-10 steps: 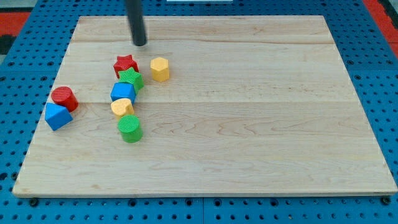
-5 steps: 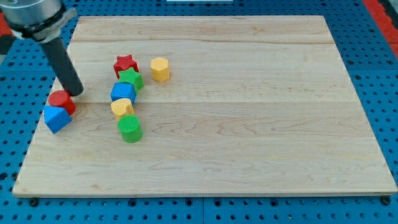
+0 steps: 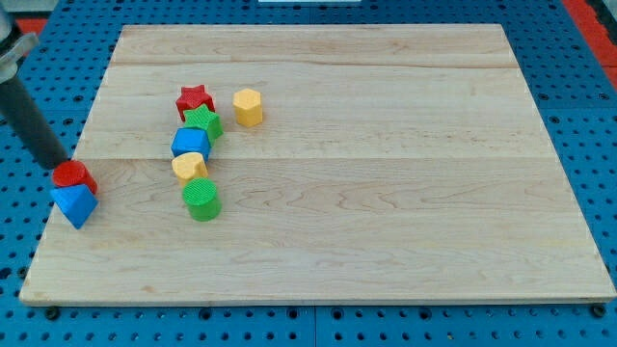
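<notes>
My tip [image 3: 53, 162] is at the board's left edge, touching the upper left side of the red cylinder [image 3: 73, 177]. A blue triangle [image 3: 74, 203] sits tight against the red cylinder, just below it. Further right, a cluster runs top to bottom: a red star [image 3: 195, 99], a green star [image 3: 203, 122], a blue block [image 3: 191, 144], a yellow heart [image 3: 189, 167] and a green cylinder [image 3: 201, 200]. A yellow hexagon [image 3: 248, 107] stands right of the red star.
The wooden board [image 3: 386, 193] lies on a blue pegboard table [image 3: 598, 145]. The red cylinder and blue triangle are close to the board's left edge.
My tip swept from the board's top down and left to the left edge. It pushed the red cylinder and blue triangle left and slightly down.
</notes>
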Controlling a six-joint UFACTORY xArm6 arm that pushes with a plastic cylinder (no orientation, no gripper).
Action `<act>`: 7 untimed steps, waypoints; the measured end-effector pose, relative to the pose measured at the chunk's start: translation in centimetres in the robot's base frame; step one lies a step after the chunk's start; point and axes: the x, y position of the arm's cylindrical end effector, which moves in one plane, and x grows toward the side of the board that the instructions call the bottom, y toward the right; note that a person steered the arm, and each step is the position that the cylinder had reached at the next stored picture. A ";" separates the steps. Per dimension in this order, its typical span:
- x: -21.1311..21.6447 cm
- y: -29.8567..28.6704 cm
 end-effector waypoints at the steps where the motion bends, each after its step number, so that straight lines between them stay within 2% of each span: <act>1: 1.1 3.8; 2: 3.1 6.3; 3: 3.0 5.1; 4: 4.8 7.1; 5: 6.0 11.5; 7: 9.9 12.1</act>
